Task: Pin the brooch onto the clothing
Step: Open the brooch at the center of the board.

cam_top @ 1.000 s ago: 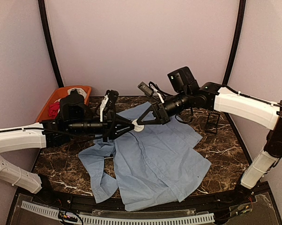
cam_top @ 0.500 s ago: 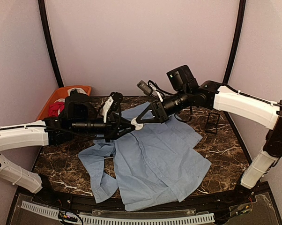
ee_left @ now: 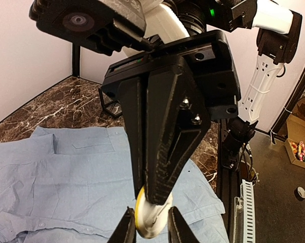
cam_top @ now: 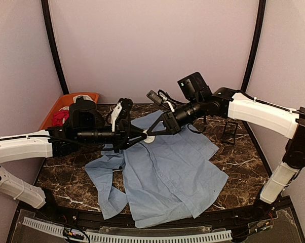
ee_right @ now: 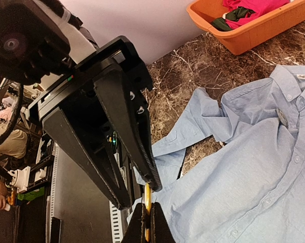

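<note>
At about 10 o'clock on the dark marble table (cam_top: 243, 162) sits an orange bin (cam_top: 55, 109) with red and white garments piled in it. From the left edge the left arm reaches in level toward the middle. The left gripper (cam_top: 141, 135) is partly closed, its two fingertips (ee_left: 126, 229) parted on either side of the brooch (cam_top: 149, 137) - a small round white disc with a yellow edge. In the left wrist view the disc stands on edge between them.

The right gripper (cam_top: 153, 133) meets it from 2 o'clock, tip to tip with the left one. Its fingers are clamped tight on the brooch's thin upper edge, and only this gripper grasps the piece.

The brooch is held just left of the table's centre, over the upper left part of the shirt (cam_top: 167, 172), near the collar. It does not touch the fabric. The light blue shirt lies spread front up across the middle of the table - one sleeve crumpled toward 8 o'clock, its hem reaching 6 o'clock.

At about 2 o'clock, just off the shirt, stands a small black stand (cam_top: 229, 132).
</note>
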You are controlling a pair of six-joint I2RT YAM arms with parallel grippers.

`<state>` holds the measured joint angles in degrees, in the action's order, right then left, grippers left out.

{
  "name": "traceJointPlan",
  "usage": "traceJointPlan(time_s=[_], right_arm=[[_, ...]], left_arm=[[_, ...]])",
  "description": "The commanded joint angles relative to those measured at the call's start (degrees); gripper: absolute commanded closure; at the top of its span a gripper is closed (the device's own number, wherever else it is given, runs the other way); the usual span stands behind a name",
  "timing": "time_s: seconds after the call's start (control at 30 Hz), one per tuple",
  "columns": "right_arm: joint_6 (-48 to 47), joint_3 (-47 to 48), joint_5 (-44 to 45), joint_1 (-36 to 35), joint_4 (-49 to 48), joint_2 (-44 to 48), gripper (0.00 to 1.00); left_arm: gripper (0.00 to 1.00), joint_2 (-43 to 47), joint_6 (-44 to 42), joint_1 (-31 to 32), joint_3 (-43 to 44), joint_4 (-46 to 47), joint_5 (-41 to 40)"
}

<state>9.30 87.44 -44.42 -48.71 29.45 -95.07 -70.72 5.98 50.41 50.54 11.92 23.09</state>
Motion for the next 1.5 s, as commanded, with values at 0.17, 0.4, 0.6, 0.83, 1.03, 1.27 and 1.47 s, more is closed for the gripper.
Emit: traceJointPlan(time_s=[0.17, 0.4, 0.6, 0.83, 1.03, 1.27, 1.47], right_arm=[[0.2, 2.9, -0.3, -0.6, 0.5, -1.3, 1.0], [1.0, 4.0, -1.4, -0.6, 0.8, -2.1, 1.0], [2.3, 5.3, -3.2, -0.6, 0.8, -3.2, 1.0], [2.9, 6.0, -3.9, -0.6, 0.7, -3.4, 1.0], [3.3, 5.8, -4.7, -0.6, 0.3, -3.9, 1.0], [1.7, 5.8, -3.4, -1.5, 1.0, -3.7, 1.0], [0.5, 6.3, -1.2, -2.6, 1.7, -4.3, 1.0]], left_arm=[[0.85, -0.6, -2.5, 0.2, 1.1, -1.6, -1.2], [0.85, -0.8, -3.2, 0.2, 1.3, -2.0, -1.2], [0.78, -0.9, -3.9, 0.2, 1.7, -2.6, 1.0], [0.78, 0.1, -4.9, 0.2, 1.2, -3.1, 0.5], [0.81, 0.4, -5.2, 0.2, 0.6, -2.6, 0.0], [0.89, 1.1, -4.4, 0.2, 0.0, -1.8, -2.9], [0.9, 0.7, -2.1, 0.2, -0.5, 0.4, -4.0]])
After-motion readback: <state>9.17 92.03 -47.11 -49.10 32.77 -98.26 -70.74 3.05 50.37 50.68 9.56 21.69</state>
